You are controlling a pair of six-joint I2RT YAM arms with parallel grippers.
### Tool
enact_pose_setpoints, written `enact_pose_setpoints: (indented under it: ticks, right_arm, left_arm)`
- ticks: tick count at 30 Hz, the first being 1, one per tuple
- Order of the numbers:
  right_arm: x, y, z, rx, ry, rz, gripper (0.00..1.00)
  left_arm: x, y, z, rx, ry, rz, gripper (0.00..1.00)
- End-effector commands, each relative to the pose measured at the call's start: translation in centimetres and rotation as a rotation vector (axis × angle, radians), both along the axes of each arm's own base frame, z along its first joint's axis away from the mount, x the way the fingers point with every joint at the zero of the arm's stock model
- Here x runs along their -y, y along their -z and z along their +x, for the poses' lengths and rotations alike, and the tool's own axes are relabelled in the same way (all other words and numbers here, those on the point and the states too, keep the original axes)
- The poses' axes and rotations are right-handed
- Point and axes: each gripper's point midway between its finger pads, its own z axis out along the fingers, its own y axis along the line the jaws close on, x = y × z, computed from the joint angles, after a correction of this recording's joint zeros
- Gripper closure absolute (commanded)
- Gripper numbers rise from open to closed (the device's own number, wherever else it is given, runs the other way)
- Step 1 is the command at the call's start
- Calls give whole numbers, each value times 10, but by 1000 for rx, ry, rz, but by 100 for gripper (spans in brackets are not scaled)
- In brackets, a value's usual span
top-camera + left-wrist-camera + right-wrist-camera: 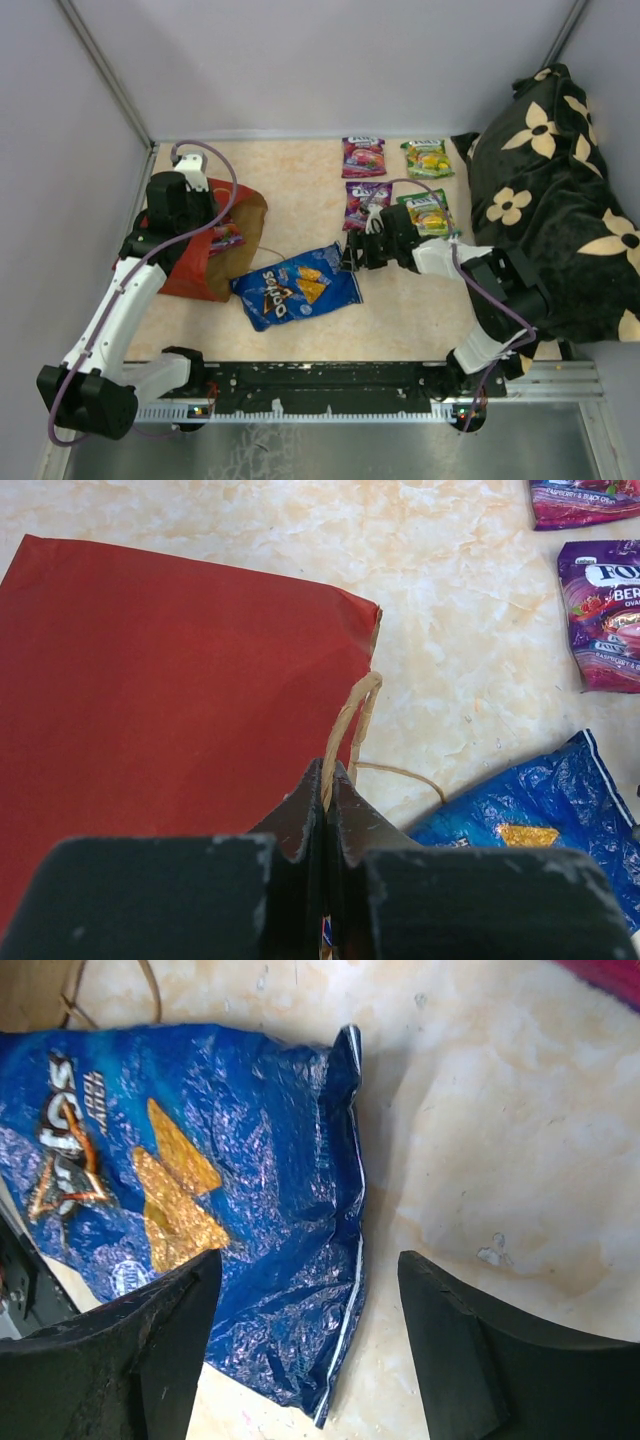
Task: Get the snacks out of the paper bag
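**Paper bag (190, 275) on its side at the left of the counter (290, 190), mouth facing the chip bag (296, 287) just beside it.**

The left pincer (326, 780) is pressed together on the bag's thin handle (350, 715). A hard pull could tear the twine or drag the bag across the chips. The right pincer (308, 1270) is spread over the chip bag's sealed right edge. If it closes there, it may slip off the glossy foil or catch only the seam. Four candy packets (366, 203) lie apart on the counter, near the flowered cloth (545, 200). One packet (226, 238) shows in the bag's mouth. The left arm hides the rest of the inside, so the number left there cannot be told.
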Motion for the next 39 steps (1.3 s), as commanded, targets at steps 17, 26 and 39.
enact_pose_setpoints:
  ticks: [17,26,39]
  right_arm:
    - [-212,-77,-72,513,-79,-295,54]
    - [-241,-27,-93,428,-141,-366,45]
    - [-241,-13,-109,343,-171,-330,100]
  left_arm:
    - [-4,-21,1,45,-17,-3,98]
    - [-2,-25,-1,57,-7,-13,98]
    - [-5,-31,-3,76,-15,-10,98]
